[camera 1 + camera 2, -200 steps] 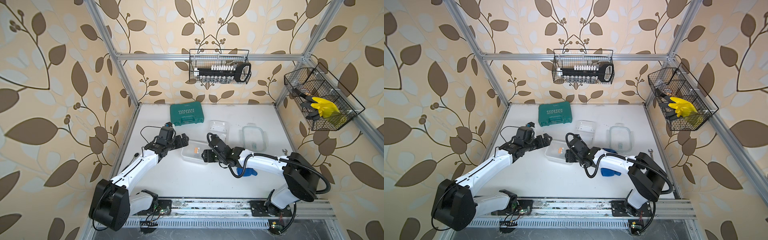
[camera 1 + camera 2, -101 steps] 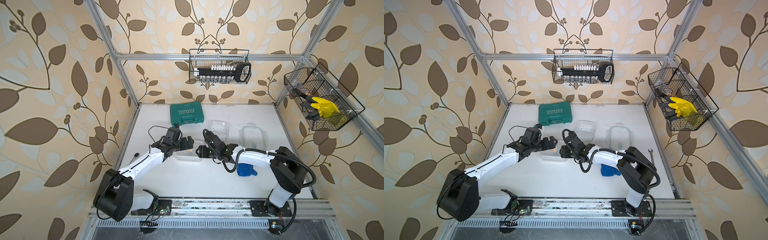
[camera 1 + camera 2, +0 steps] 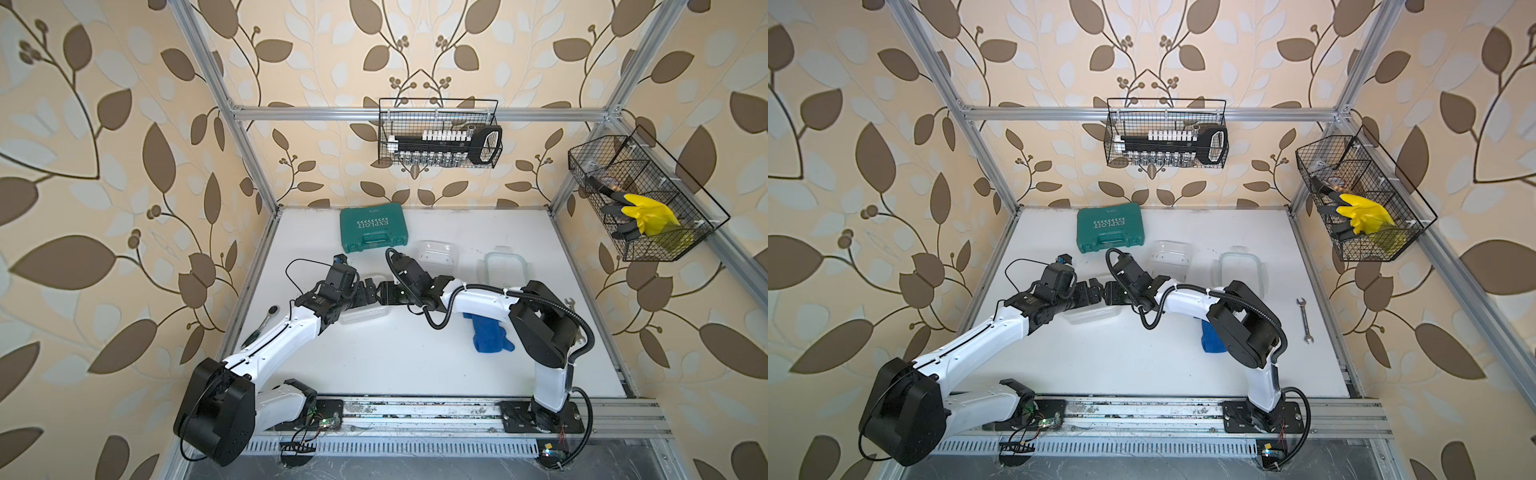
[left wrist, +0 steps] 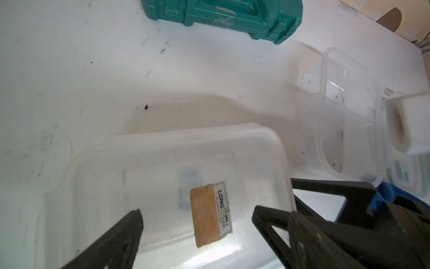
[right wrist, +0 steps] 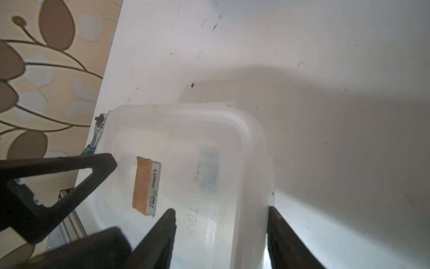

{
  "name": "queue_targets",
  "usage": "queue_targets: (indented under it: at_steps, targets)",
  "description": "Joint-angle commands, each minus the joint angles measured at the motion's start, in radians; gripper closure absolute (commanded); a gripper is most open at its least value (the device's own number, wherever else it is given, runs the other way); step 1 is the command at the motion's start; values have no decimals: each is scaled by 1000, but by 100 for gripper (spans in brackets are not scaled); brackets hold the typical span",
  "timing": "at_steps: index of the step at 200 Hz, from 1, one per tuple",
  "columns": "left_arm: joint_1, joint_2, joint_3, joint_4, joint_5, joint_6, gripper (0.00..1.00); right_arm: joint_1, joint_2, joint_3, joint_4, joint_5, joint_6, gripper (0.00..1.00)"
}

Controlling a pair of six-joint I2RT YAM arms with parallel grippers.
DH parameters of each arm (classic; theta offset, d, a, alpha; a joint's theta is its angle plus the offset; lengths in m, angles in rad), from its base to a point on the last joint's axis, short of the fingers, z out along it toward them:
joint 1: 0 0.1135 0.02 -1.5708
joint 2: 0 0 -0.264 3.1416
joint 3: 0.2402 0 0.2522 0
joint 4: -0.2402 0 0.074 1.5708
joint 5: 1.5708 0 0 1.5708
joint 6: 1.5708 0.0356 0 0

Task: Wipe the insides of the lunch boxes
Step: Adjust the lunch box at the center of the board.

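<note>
The nearest lunch box (image 4: 162, 163) is lying on the scuffed white table (image 3: 374, 374) between the two arms. It is a cloudy clear plastic tub with rounded corners and a thick rim. An orange-and-white label (image 4: 210, 215) on it is showing "LONG"; the smaller print is too blurred to read. The left gripper (image 4: 197, 210) is hanging over the box, jaws standing wide apart. The right gripper (image 5: 221, 209) is straddling the box's end wall, jaws apart; whether a finger is touching that wall is hard to tell. A second box (image 3: 434, 253), also clear, is sitting farther back beside a flat green-rimmed lid (image 3: 505, 270). The moulded teal case (image 3: 372, 228) is showing "EXPLOIT". A crumpled blue cloth (image 3: 490, 338) is lying by the right arm.
</note>
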Motion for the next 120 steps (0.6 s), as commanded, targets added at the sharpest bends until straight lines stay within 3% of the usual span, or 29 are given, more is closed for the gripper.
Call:
queue_targets:
  at_steps: [1, 50, 95, 120]
  targets:
    - [7, -42, 31, -110, -70, -21, 1, -11, 10, 5, -37, 3, 2, 36]
    - [15, -73, 132, -163, -87, 8, 1, -29, -136, -127, 38, 46, 126, 31]
    - [24, 75, 177, -145, 27, 17, 1, -29, -191, -336, 363, 46, 390, 31]
    - [24, 97, 134, -77, 72, -3, 1, -16, -185, -413, 538, 89, 486, 32]
